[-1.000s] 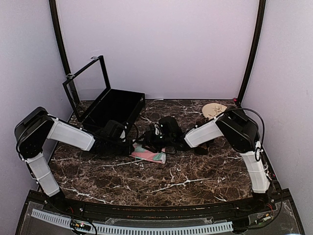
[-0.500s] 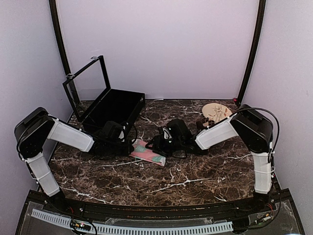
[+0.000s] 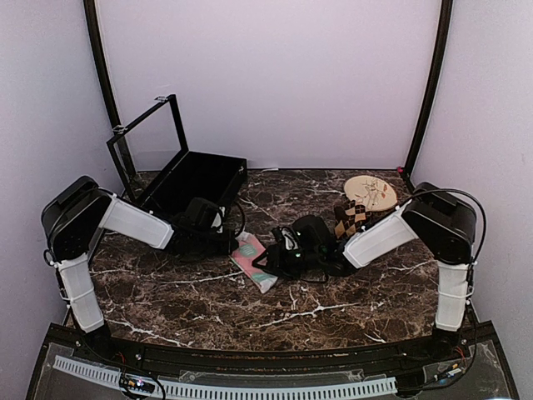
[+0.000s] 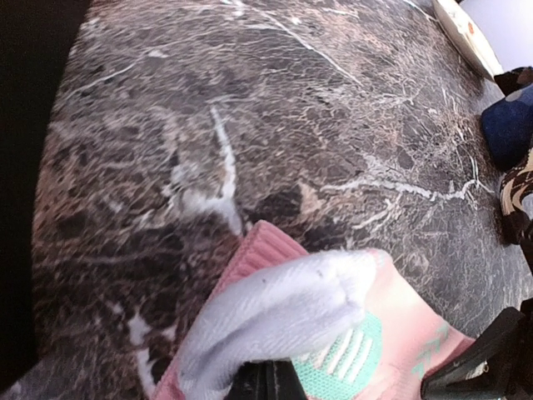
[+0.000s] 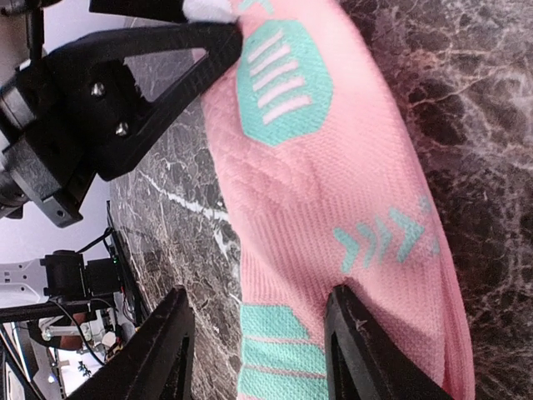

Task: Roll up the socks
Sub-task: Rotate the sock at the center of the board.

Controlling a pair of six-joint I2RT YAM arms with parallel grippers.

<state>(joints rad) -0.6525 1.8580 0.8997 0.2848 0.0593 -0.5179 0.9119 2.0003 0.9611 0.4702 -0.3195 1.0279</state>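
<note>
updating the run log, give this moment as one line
left fingers: shut on one end of pink sock | right fingers: open, astride pink sock | argyle sock: beside plate

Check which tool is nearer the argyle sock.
Right. The right tool straddles the pink sock, apart from the argyle sock; the left tool pinches one end of the pink sock, farther still.

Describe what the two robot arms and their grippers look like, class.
The left arm and right arm match: white link shells between bulky black joint housings. A thin black cable loops over the right arm's elbow. The left gripper has black fingers shaped as open triangular frames with screws; the right gripper is black too.
</note>
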